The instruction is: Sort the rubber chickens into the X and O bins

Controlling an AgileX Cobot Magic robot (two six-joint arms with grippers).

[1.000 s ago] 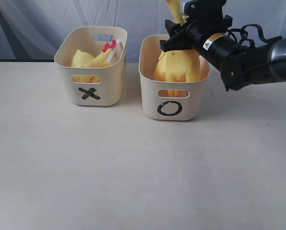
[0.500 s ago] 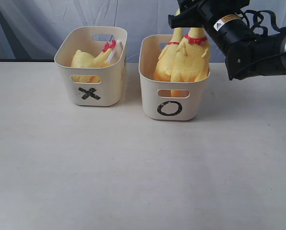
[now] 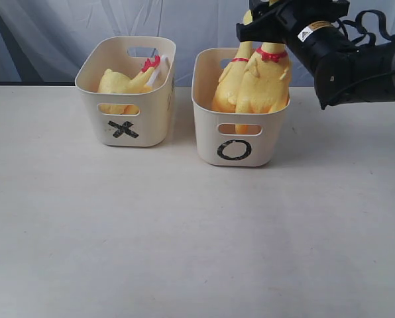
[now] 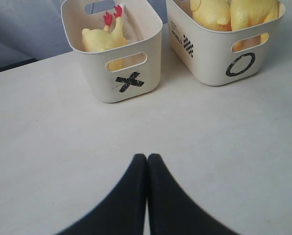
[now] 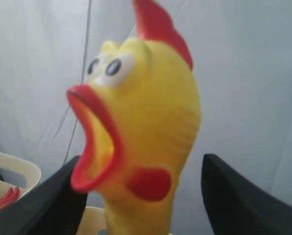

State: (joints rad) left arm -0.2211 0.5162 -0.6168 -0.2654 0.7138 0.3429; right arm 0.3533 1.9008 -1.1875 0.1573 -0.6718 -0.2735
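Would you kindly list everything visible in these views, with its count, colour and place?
Table: one, cream, under both bins.
Backdrop cloth: one, grey-blue, behind the table.
X bin: one, cream with a black X, left of the O bin.
O bin: one, cream with a black O, right of the X bin.
Small chicken: one visible, yellow with red feet, lying in the X bin.
Large chickens: two, yellow with red neck bands, upright in the O bin.
Right arm: one, black, reaching over the O bin from the right.
Right fingers: black, open, either side of one large chicken's head.
Left fingers: black, shut, over the table facing the bins.
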